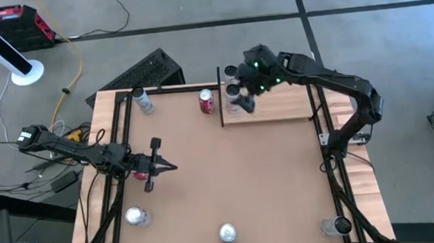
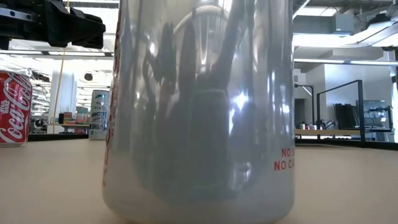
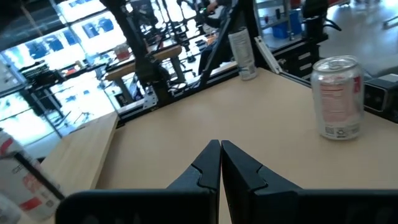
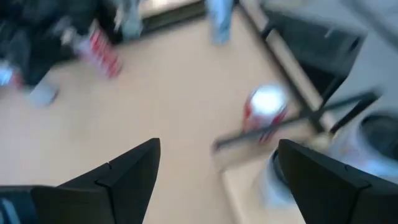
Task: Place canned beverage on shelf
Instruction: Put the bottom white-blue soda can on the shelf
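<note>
The shelf is a pale plank at the table's far right, with a thin black rail along its left end. A silver can stands upright on the plank just inside the rail; in the right wrist view this can shows blurred beside one finger. My right gripper hovers open above that can and holds nothing. A red can stands on the table just outside the rail. My left gripper is shut and empty over the table's left half.
A silver can stands at the far left. Three more cans stand along the near edge; the middle one fills the low view. A red can stands under my left arm. Black frame rails line the table's sides.
</note>
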`<state>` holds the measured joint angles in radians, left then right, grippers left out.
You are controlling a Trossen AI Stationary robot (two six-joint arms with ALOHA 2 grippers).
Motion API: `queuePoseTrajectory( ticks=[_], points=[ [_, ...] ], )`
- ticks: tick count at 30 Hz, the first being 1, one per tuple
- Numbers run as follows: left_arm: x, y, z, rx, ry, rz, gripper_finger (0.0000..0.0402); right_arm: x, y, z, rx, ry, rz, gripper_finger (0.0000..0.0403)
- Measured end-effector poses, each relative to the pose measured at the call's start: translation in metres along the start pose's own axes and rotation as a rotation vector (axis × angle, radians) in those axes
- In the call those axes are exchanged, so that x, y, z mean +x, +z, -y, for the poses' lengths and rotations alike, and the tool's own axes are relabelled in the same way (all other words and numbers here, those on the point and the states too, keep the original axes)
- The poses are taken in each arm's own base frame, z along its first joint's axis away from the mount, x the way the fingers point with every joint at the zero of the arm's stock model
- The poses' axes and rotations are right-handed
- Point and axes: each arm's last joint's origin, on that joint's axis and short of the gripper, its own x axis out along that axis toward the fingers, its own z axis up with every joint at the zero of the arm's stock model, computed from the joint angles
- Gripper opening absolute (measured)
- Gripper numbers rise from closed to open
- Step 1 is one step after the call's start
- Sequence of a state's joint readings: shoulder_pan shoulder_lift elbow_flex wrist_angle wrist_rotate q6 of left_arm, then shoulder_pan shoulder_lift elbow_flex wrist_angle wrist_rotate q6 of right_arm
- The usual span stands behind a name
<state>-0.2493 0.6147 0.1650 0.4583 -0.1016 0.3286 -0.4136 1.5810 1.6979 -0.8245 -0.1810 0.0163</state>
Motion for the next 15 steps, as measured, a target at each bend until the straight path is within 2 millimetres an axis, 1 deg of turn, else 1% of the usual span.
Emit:
queuePoseTrajectory(
  ticks=[3, 6, 9, 12, 15],
  points=[
    [0.0, 0.0, -0.001, -0.011, 0.017, -0.005, 0.0, -0.006, -0.012, -0.019, -0.011, 0.036, -0.144, 0.0347],
    [0.0, 0.0, -0.001, -0.018, 0.018, -0.005, 0.0, -0.008, -0.032, -0.036, -0.014, 0.038, -0.254, 0.0345],
    [0.0, 0.0, 0.0, -0.027, 0.015, -0.005, 0.0, -0.016, -0.057, -0.05, 0.012, 0.009, -0.325, 0.0338],
    [0.0, -0.001, 0.0, -0.028, 0.013, -0.012, 0.0, -0.034, -0.079, -0.065, 0.106, -0.005, -0.318, 0.0328],
    [0.0, -0.001, 0.0, -0.026, 0.012, -0.016, 0.0, -0.054, -0.102, -0.084, 0.29, 0.019, -0.326, 0.0324]
  ],
)
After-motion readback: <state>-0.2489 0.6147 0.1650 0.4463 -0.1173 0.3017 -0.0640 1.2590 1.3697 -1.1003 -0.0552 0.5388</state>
